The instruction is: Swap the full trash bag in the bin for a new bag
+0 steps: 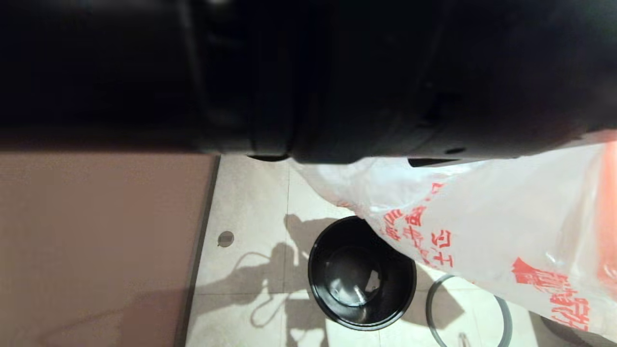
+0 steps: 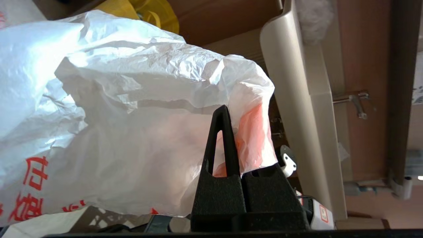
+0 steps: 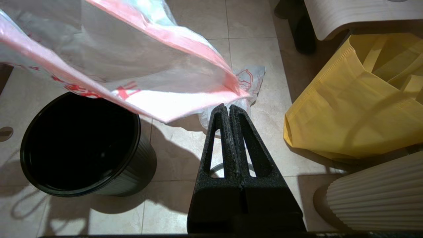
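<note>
The bin (image 1: 361, 272) stands open and empty on the tiled floor, also seen in the right wrist view (image 3: 79, 145). Its grey hoop rim (image 1: 465, 308) lies on the floor beside it. The new bag (image 1: 482, 217) hangs in the air over the bin's right edge. My left gripper (image 2: 229, 114) is shut on its pale-orange hem (image 2: 254, 132), and the plastic hides one finger. My right gripper (image 3: 228, 107) is shut on the same hem, high over the floor right of the bin. Crumpled white plastic with red print (image 3: 249, 79) lies beyond it; I cannot tell if this is the full trash bag.
A yellow fabric bag (image 3: 357, 99) sits on the floor right of my right gripper. A ribbed cream object (image 3: 376, 198) and a pale wooden seat (image 3: 360, 13) stand nearby. A brown panel (image 1: 96, 241) borders the tiles left of the bin.
</note>
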{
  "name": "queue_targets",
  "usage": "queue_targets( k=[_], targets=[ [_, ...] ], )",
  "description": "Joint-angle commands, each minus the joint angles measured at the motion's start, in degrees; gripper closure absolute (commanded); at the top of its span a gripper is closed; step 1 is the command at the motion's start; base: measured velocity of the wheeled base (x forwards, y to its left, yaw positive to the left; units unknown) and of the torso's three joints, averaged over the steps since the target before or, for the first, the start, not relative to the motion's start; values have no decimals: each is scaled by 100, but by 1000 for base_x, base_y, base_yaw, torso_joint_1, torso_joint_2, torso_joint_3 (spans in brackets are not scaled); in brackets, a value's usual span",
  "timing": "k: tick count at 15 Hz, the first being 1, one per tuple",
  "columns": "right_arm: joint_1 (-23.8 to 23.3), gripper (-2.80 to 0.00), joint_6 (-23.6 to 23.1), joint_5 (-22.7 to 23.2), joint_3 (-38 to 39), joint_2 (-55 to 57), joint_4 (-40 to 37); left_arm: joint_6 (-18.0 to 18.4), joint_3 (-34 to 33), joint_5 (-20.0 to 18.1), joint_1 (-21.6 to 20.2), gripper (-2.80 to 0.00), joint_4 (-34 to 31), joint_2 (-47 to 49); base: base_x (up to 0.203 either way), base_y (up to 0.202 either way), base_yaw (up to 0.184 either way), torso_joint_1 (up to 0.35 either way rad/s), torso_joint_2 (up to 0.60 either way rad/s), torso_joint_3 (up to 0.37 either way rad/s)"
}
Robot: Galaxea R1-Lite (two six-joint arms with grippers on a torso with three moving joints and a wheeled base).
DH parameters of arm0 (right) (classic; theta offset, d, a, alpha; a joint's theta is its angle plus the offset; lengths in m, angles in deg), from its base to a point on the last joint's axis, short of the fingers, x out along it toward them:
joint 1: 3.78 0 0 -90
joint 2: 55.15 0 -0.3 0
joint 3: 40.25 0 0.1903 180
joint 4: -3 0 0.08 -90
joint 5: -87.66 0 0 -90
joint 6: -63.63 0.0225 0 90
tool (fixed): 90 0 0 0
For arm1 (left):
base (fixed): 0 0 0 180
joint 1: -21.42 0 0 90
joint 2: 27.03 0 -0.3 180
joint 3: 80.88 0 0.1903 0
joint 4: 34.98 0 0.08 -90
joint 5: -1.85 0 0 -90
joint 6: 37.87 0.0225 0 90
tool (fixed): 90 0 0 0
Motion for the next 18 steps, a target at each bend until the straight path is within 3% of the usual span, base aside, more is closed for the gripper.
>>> queue_targets(
  k=[1,3,7,10,12,18],
  targets=[
    [1,0,2,-1,0,9,10,-81,2,-178,-100,0,123,194,0,0,0,0,0,0],
    [1,0,2,-1,0,9,10,-336,2,-538,-231,0,340,238,0,0,0,0,0,0],
    [1,0,2,-1,0,9,10,-1138,-99,-610,-379,0,396,269,0,0,0,0,0,0],
    [1,0,2,-1,0,9,10,-1711,-356,-1007,-1061,0,428,331,0,0,0,0,0,0],
    [1,0,2,-1,0,9,10,-2087,-824,-1375,-1408,0,778,302,0,0,0,0,0,0],
    [1,0,2,-1,0,9,10,-2160,-1229,-1464,-1329,0,957,-18,0,0,0,0,0,0]
  ],
)
